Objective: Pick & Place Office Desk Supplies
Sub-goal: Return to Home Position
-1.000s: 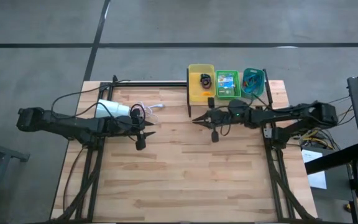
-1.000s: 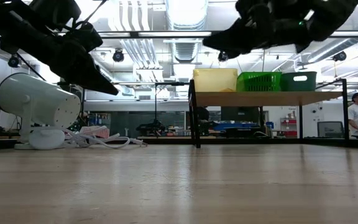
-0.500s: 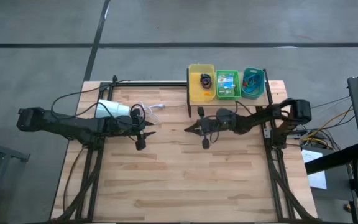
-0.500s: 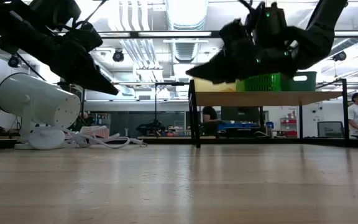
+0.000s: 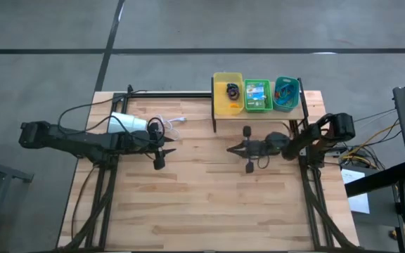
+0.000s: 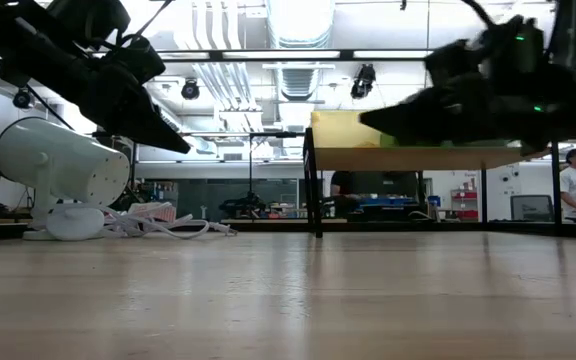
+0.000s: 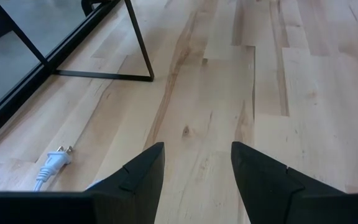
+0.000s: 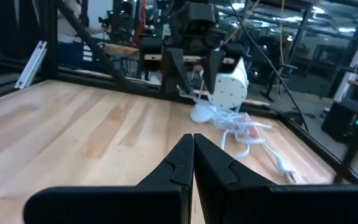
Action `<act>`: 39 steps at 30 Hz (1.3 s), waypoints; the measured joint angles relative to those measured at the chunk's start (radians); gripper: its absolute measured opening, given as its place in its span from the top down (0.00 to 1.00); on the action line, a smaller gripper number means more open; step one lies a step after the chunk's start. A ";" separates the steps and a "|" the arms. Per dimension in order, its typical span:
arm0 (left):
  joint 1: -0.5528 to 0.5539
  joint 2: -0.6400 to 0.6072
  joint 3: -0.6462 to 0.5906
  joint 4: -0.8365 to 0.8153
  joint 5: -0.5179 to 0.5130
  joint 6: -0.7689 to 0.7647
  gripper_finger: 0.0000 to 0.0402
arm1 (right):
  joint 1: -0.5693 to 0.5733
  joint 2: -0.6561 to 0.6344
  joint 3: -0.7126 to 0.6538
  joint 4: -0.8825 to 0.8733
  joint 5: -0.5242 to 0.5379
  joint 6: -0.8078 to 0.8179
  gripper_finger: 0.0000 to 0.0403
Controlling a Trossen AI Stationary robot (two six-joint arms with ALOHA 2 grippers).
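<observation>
**Work surface and room, seen from above, from table height and from both wrists.** All places are given from the low shelf [image 6: 368, 158], a board on black legs at the table's far edge.

- **Near half:** the plank table [image 5: 202, 204] lies bare in front of the shelf.
- **Right gripper:** the right gripper [image 8: 193, 137] hangs above the wood a little in front of the shelf's legs. Its fingers are pressed together with nothing between them, and its tip points along the shelf's front toward the left end.
- **Left gripper:** the left gripper [image 7: 197, 163] is well to the left of the shelf and about as far forward. It hovers over the planks with its fingers spread apart and is empty.
- **Lamp:** a white cylindrical lamp [image 5: 128, 123] rests on the table left of the shelf, behind the left gripper. Its cord [image 6: 168, 228] trails toward the shelf, and the plug [image 7: 53, 159] lies on the planks.
- **On the shelf, left to right:**
  - The yellow tray [image 5: 219, 105] holds a dark item [image 5: 231, 90] too small to identify.
  - The green tray [image 5: 258, 109] holds a crayon box [image 5: 256, 92].
  - The teal tray [image 5: 278, 84] holds tangled thin loops [image 5: 285, 94].
- **Beyond the shelf:** the grey floor [image 5: 48, 42] is crossed by dark lines.
- **Room at table height:**
  - The ceiling [image 6: 298, 20] carries ducts and strip lights.
  - One person [image 6: 573, 190] in a white top stands past the shelf's right end.
  - A second figure [image 6: 346, 186] shows beneath the shelf board.
</observation>
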 joint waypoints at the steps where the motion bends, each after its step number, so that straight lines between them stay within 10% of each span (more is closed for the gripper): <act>1: 0.000 0.000 0.000 0.000 0.000 0.000 0.53 | 0.000 -0.006 -0.022 0.023 0.006 0.008 0.98; 12: 0.000 0.000 0.000 -0.008 0.000 0.000 0.53 | 0.098 -0.143 -0.230 0.044 0.214 0.014 0.98; 30: 0.000 0.000 0.000 -0.023 0.000 0.000 0.53 | 0.605 -0.474 -0.236 -0.278 0.934 -0.229 0.98; 34: 0.000 0.000 0.000 -0.023 0.000 0.000 0.53 | 0.631 -0.595 -0.236 -0.250 0.837 -0.284 0.98; 39: 0.000 0.000 0.000 -0.023 0.000 0.000 0.53 | 0.570 -0.724 -0.234 -0.313 0.468 -0.312 0.98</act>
